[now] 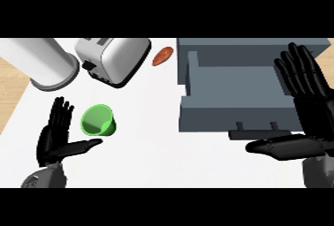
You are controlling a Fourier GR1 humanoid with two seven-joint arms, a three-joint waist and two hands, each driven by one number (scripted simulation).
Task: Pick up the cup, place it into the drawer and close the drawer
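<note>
The robot's left hand (55,139), black and flat with straight fingers and the thumb stretched to the right, hovers at the near left of the counter, its thumb tip just beside the small green plastic cup (99,119). The cup stands upright on the white counter top (163,145), its open mouth facing the viewer, and no fingers close around it.

The right hand (306,106), also black and spread wide with its fingers pointing to the far side, stands at the right edge of the scene over the right side of the open grey drawer (228,112). Its thumb reaches left, near the drawer's front panel and the two short posts of the handle. The drawer's inside shows as a bare grey tray, well apart from the cup.

No brand, label or writing can be read on any object.

The white surface gives way to pale wood (12,88) along the far left. On the far side stand one silver toaster (112,59) with a dark side lever and, left of it, one tall white-grey cylindrical canister (44,62). One small reddish-brown oval item (162,56) lies between the toaster and the drawer unit. One cup, one drawer, two hands and two grey forearms are in view.
</note>
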